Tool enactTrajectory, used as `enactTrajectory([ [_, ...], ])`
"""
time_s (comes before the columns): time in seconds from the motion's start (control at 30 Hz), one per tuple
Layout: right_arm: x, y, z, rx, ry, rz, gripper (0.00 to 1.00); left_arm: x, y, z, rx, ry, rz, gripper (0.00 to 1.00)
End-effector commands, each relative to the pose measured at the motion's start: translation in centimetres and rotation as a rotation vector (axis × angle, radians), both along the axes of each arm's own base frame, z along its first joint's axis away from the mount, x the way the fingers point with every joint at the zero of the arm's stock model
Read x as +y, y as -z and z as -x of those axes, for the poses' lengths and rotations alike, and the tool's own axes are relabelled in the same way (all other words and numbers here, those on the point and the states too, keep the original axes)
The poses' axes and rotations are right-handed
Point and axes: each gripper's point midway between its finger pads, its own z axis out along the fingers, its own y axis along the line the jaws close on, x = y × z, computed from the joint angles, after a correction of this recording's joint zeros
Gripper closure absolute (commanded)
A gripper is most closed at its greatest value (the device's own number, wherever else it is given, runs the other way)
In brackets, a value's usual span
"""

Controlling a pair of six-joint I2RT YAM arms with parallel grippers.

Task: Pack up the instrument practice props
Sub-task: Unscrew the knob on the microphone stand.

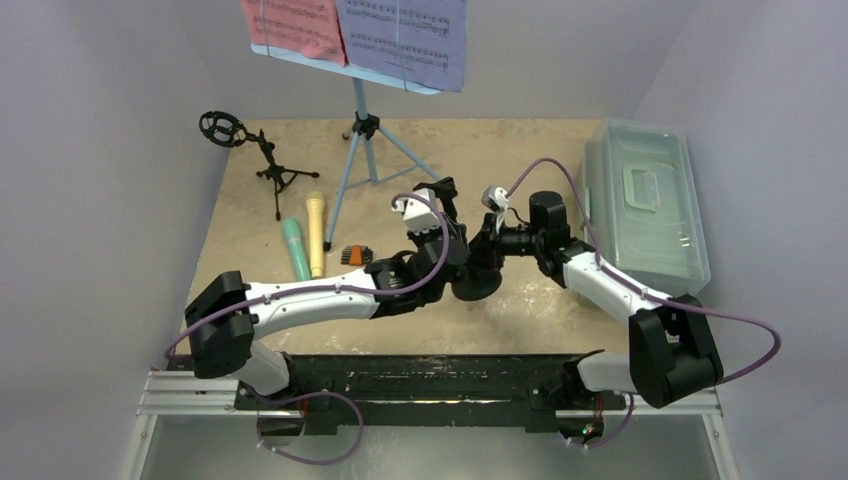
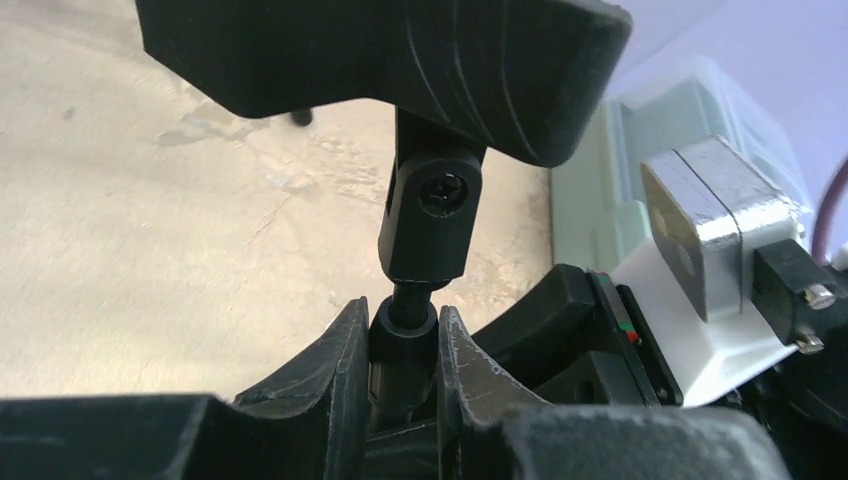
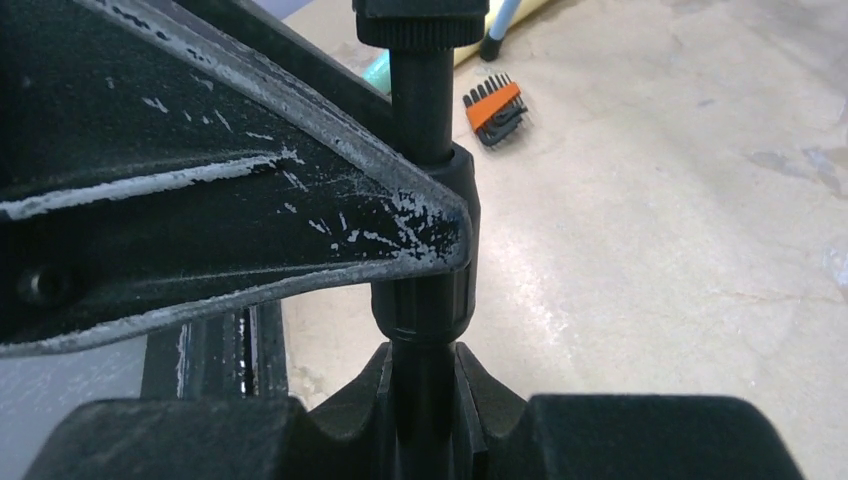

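Observation:
A small black microphone stand with a round base is held between both grippers above the table's middle. My left gripper [image 2: 403, 325] is shut on its stem [image 2: 432, 210]. My right gripper [image 3: 423, 365] is shut on the same stem [image 3: 422, 110], just below the left gripper's fingers [image 3: 250, 200]. A black microphone tripod [image 1: 268, 165] stands at the back left. The mint-green microphone [image 1: 296, 248] and the yellow microphone [image 1: 315, 232] lie side by side on the left. The light-blue tripod [image 1: 360, 150] stands at the back, its tray bearing a red page [image 1: 295, 25] and a purple page [image 1: 405, 35].
A translucent grey tub [image 1: 645, 205] with its lid on lies along the right edge. A small orange-and-black clip [image 1: 356, 255] lies right of the microphones; it also shows in the right wrist view [image 3: 495, 105]. Walls close the table on three sides.

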Motion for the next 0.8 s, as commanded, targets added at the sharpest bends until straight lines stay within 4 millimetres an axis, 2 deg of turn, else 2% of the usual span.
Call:
enactTrajectory([
  [0.0, 0.1, -3.0, -2.6, -0.108, 0.131, -0.04, 1.0, 0.4, 1.8, 1.3, 0.102, -0.107, 0.011, 1.0],
  [0.13, -0.2, -3.3, -2.7, -0.102, 0.139, -0.053, 1.0, 0.5, 0.7, 1.5, 0.07, -0.068, 0.005, 1.0],
  [0.17, -0.1, -3.3, -2.6, -0.098, 0.132, -0.056, 1.0, 0.7, 0.3, 1.7, 0.049, -0.044, -0.008, 0.96],
  [0.23, -0.1, -3.5, -2.3, -0.091, 0.11, -0.067, 1.0, 0.7, -1.5, 2.2, -0.027, 0.044, -0.001, 0.7],
  [0.33, 0.1, -3.8, -1.6, -0.091, 0.061, -0.085, 1.0, 1.0, -3.2, 4.6, -0.168, 0.252, 0.014, 0.26],
  [0.37, 0.1, -4.0, -1.2, -0.096, 0.036, -0.092, 1.0, 1.2, -3.5, 5.6, -0.217, 0.328, 0.014, 0.16],
  [0.4, 0.2, -4.0, -0.8, -0.1, 0.009, -0.098, 1.0, 1.9, -3.1, 6.5, -0.255, 0.39, 0.003, 0.11],
  [0.5, 0.3, -4.2, 0.1, -0.115, -0.052, -0.112, 1.0, 4.2, -4.3, 7.8, -0.324, 0.469, 0.032, 0.07],
  [0.6, 0.4, -4.4, 1.0, -0.128, -0.112, -0.126, 1.0, 6.5, -4.6, 7.7, -0.328, 0.481, 0.07, 0.09],
  [0.77, 0.3, -5.0, 4.4, -0.236, -0.324, -0.19, 1.0, 7.8, -7.5, 9.0, -0.452, 0.572, 0.097, 0.11],
])
